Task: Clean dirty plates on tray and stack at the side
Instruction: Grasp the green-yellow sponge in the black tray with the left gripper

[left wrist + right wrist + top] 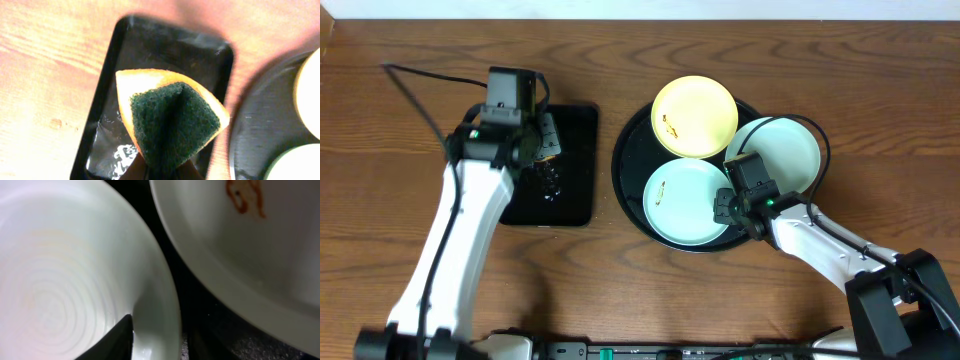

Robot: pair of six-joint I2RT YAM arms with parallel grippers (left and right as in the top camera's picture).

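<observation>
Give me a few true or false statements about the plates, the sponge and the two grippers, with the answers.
1. The left gripper holds a sponge. True.
2. The sponge hangs over the round tray. False: it is over the rectangular tray.
3. The yellow plate carries a smudge. True.
4. The three plates are stacked beside the round tray. False: the yellow plate, the left mint plate and the right mint plate are spread out on it, and the right one overhangs its rim.
5. The right gripper is at the left mint plate's rim. True.
</observation>
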